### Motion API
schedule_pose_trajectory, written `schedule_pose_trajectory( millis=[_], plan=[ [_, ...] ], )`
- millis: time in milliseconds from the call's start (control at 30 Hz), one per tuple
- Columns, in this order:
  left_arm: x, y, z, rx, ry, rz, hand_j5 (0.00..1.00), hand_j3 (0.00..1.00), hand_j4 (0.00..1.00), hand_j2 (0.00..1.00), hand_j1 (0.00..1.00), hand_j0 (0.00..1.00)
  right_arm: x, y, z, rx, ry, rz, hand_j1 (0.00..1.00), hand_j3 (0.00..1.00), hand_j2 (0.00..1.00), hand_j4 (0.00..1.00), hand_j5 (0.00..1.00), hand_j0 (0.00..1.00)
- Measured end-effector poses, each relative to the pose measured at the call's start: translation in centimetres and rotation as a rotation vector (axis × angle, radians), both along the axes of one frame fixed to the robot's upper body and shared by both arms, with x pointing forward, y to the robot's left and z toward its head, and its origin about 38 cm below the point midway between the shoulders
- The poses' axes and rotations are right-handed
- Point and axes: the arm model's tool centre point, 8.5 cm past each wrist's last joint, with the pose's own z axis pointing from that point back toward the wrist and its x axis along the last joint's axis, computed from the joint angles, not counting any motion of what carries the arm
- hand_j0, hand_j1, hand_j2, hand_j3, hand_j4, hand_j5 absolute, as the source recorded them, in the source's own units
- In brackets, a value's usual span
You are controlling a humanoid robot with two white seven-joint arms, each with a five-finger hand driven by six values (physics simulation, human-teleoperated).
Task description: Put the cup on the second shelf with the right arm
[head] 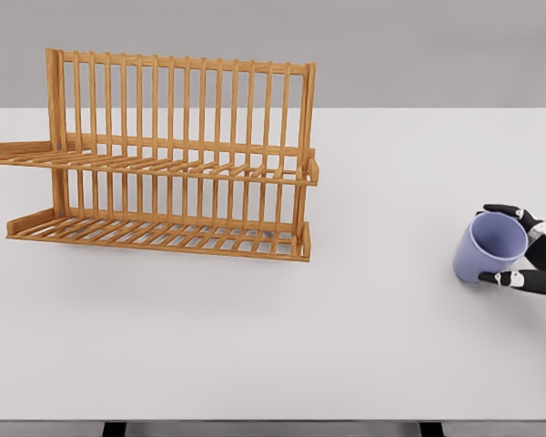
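Items counted: one cup (490, 248), one wooden rack (168, 157), one table (346, 337), one hand in view.

The right hand (528, 250) enters at the right edge of the head view, with only the hand and a little of the wrist visible. Its dark fingers (504, 210) curl around the cup: one over the far side of the rim, another along the near side at the base. The hand is closed on the cup and holds nothing else.

The cup is pale purple, tilted so that its mouth faces up and toward the camera. The visible interior holds nothing. Whether its base touches the table cannot be determined.

The rack stands well to the left of the hand and farther back on the white table, apart from the cup. It has two slatted tiers, an upper shelf (164, 166) and a lower shelf (159, 234), and an upright back of vertical bars. Nothing rests on either tier.
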Motion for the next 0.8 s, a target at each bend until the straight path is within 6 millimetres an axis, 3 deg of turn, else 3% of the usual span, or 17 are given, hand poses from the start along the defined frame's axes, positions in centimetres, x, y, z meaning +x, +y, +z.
schedule_pose_trajectory(
  millis=[333,500,800],
  plan=[
    [0.0,0.0,0.0,0.0,0.0,0.0,1.0,1.0,1.0,1.0,1.0,1.0,1.2,1.1,2.1,0.007,-0.071,0.033,0.66,0.66,0.66,0.66,0.66,0.66],
    [0.0,0.0,0.0,0.0,0.0,0.0,1.0,1.0,1.0,1.0,1.0,1.0,2.9,1.8,4.5,0.009,-0.142,0.053,0.66,0.66,0.66,0.66,0.66,0.66],
    [0.0,0.0,0.0,0.0,0.0,0.0,1.0,1.0,1.0,1.0,1.0,1.0,4.6,2.4,7.1,0.01,-0.216,0.071,0.66,0.66,0.66,0.66,0.66,0.66]
  ],
)
